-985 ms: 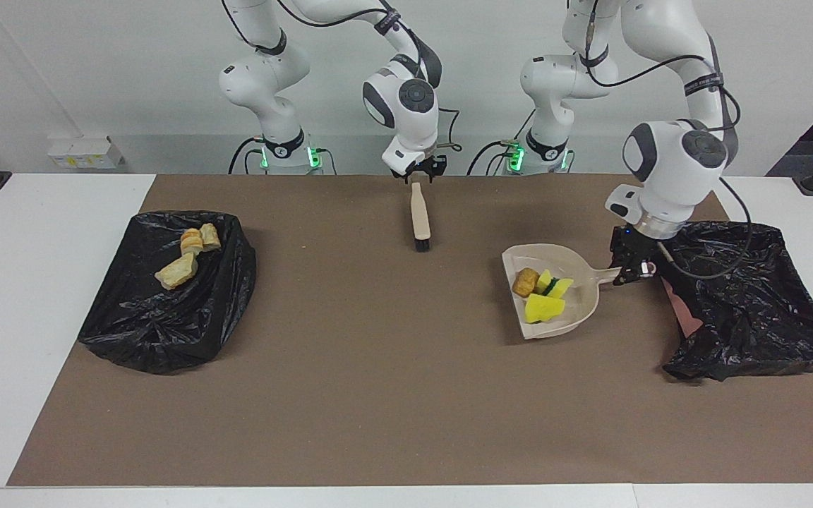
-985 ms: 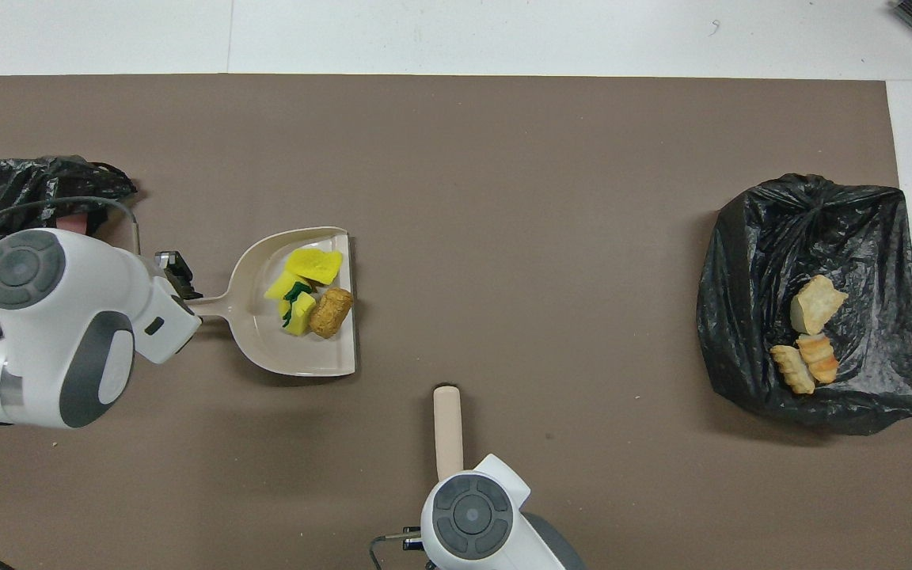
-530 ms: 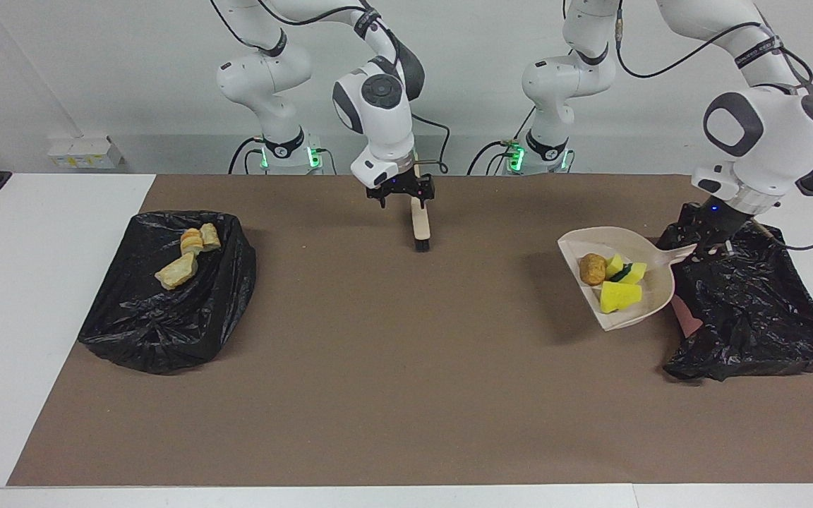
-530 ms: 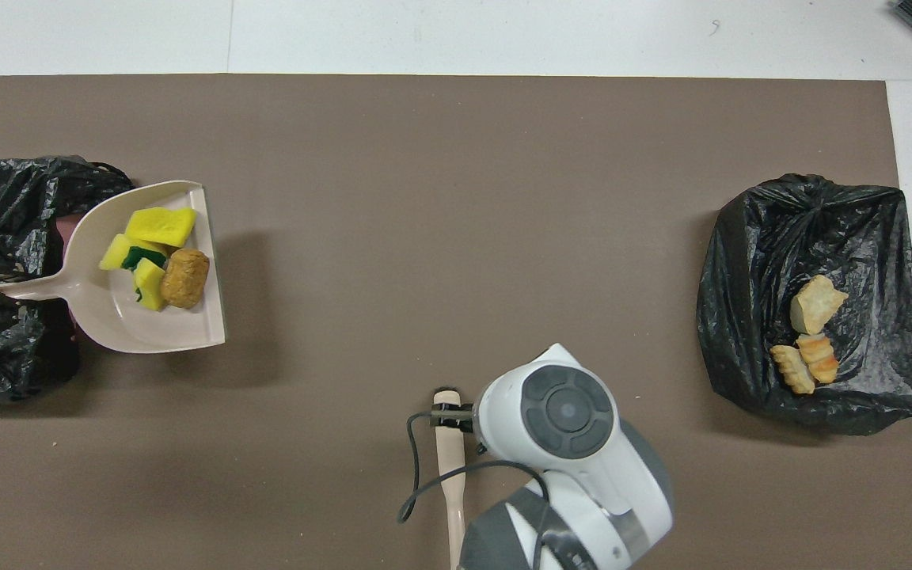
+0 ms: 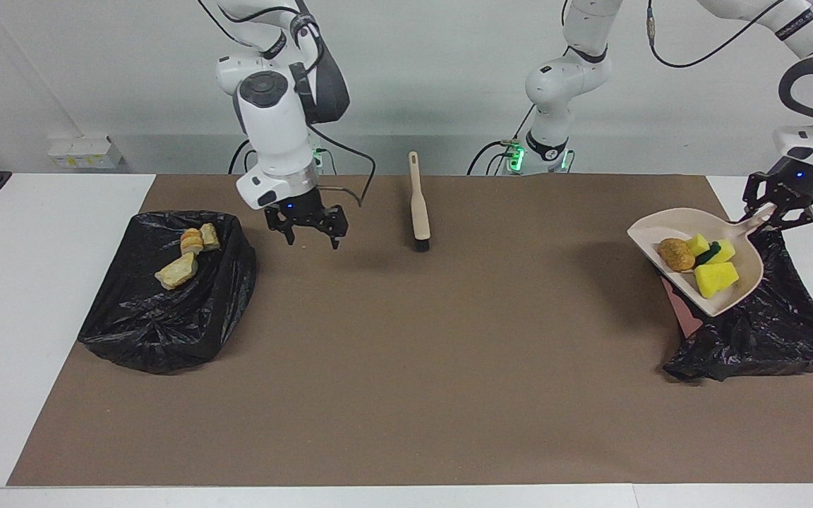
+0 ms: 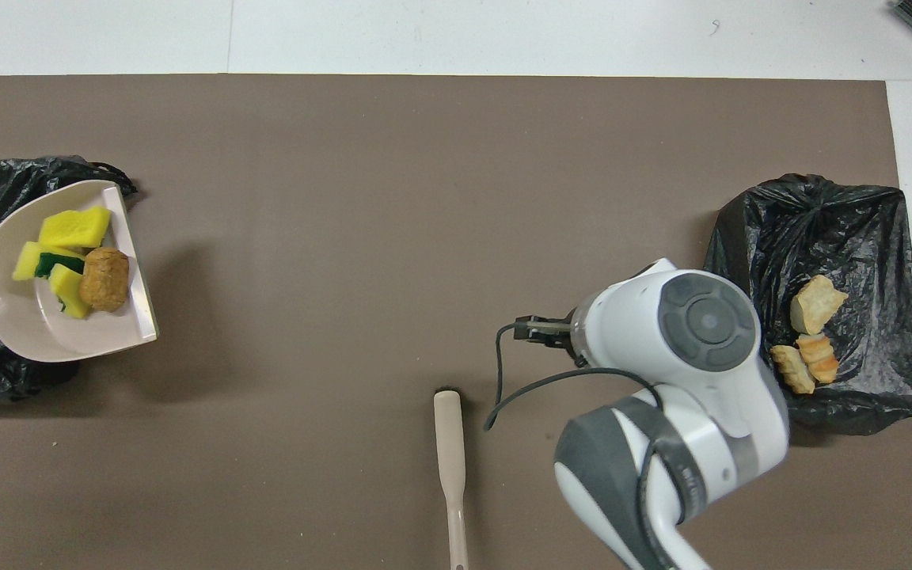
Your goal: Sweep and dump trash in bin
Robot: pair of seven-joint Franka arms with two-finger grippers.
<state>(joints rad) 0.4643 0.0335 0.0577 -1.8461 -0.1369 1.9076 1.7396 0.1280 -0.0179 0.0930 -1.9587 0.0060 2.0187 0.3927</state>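
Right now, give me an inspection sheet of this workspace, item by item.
Surface: brown mat on a white table.
Job's things: sponge pieces and brown lump in the dustpan; bread chunks on the black bag at the right arm's end; second bag under the dustpan.
Clutter: brush lying on the mat.
Grippers: left gripper shut on the dustpan handle, raised; right gripper open, over the mat beside the bread's bag.
Cables: one loops by the right wrist.
Surroundings: a white box by the wall and a black stand.

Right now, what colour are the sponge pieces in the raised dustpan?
Yellow with a dark green layer, on the sponge pieces in the beige dustpan; the overhead view shows it best.
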